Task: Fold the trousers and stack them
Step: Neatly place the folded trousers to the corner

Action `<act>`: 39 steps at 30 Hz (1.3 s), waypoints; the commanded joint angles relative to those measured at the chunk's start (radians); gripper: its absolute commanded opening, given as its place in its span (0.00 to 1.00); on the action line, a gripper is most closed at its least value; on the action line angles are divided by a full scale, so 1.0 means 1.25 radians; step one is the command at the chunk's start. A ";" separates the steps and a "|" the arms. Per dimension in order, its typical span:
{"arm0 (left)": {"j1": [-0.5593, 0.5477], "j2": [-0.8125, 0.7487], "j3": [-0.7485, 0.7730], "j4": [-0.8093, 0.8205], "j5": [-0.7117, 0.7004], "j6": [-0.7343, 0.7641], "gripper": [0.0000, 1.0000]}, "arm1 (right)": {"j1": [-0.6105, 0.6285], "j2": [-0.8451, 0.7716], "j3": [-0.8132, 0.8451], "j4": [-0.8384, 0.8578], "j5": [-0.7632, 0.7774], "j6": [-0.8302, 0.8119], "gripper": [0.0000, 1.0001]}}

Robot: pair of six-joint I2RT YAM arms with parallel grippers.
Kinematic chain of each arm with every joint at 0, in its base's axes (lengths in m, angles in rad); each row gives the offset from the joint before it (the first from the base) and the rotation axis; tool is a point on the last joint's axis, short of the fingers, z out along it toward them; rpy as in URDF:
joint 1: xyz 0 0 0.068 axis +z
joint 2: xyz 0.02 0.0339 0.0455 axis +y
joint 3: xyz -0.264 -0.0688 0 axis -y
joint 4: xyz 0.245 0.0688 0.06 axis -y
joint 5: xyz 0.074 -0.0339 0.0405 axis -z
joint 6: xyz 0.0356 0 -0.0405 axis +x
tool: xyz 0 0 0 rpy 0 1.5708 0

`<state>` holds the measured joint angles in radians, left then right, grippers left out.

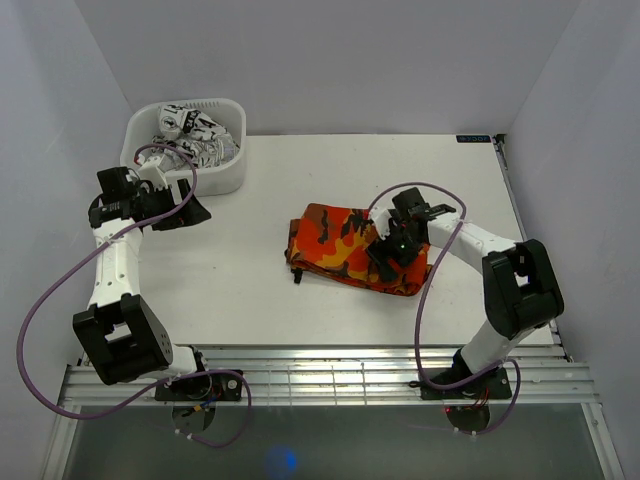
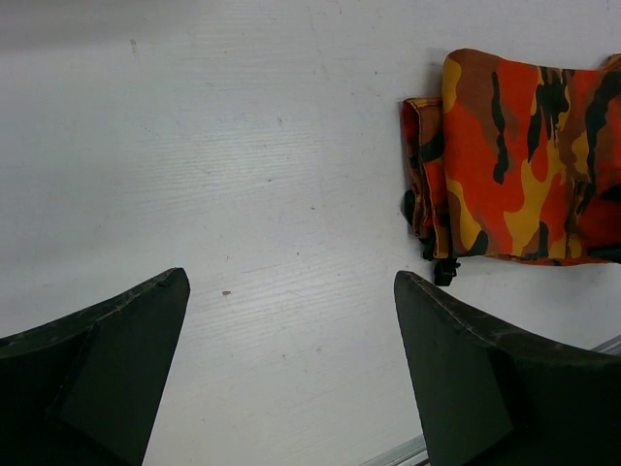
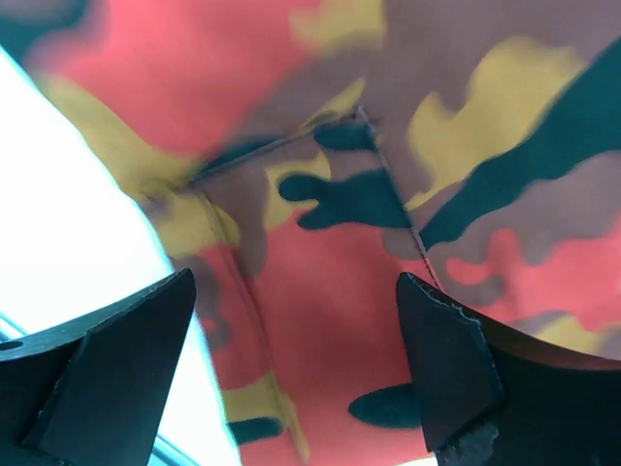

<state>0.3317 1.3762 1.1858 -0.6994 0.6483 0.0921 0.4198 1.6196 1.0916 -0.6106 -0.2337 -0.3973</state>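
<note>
The camouflage trousers (image 1: 345, 245) lie folded into a compact bundle right of the table's middle. Their left end, with a black drawstring tip, shows in the left wrist view (image 2: 514, 160). My right gripper (image 1: 385, 248) hovers open just over the bundle's right half; in its wrist view the orange and black cloth (image 3: 330, 194) fills the gap between the fingers, and nothing is pinched. My left gripper (image 1: 190, 212) stands open at the far left over bare tabletop, well apart from the trousers.
A white basket (image 1: 215, 180) at the back left holds black-and-white patterned cloth (image 1: 195, 135). A metal rail (image 1: 330, 360) runs along the table's near edge. White walls close in the left, back and right sides.
</note>
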 commanded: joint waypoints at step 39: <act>0.001 -0.038 -0.029 0.016 0.003 -0.003 0.98 | 0.037 0.221 0.151 -0.007 0.355 0.443 0.86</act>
<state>0.3317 1.3743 1.1542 -0.6956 0.6495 0.0933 0.4744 1.8446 1.2884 -0.6113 0.0681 0.1085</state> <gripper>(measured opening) 0.977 0.857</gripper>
